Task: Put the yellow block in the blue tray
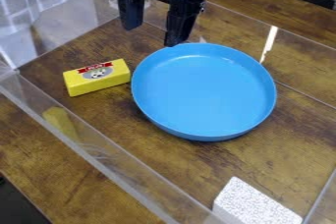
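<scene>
- Gripper (157,29) hanging at the far edge of the blue tray (210,125), jaws spread wide, nothing between them.
- Yellow block (98,77) lying flat on the wooden tabletop (79,159), just left of the tray, outside the rim, label up.
- White speckled pad (252,202) near the bottom right corner.

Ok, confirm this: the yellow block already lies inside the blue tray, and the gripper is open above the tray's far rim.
Wrong on the block. The camera view shows the yellow block on the table left of the blue tray, not inside it. The gripper is open above the tray's far rim.
</scene>
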Controlling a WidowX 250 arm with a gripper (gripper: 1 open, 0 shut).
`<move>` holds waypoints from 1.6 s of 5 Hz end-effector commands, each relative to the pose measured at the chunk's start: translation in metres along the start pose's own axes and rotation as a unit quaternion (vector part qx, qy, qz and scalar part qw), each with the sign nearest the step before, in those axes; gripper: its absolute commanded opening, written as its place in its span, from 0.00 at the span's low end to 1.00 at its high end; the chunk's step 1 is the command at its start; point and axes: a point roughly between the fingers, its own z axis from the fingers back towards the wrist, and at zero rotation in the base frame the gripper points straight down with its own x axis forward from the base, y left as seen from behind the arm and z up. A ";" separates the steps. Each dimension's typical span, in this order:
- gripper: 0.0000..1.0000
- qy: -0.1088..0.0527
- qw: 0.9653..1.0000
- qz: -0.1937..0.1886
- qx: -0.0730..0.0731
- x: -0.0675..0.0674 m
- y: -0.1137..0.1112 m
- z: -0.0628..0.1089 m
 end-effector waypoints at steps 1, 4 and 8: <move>1.00 0.008 1.000 -0.018 0.000 -0.001 0.002 -0.007; 1.00 0.029 0.997 -0.066 -0.002 -0.006 0.009 -0.024; 1.00 0.048 0.989 -0.140 0.001 -0.017 0.019 -0.039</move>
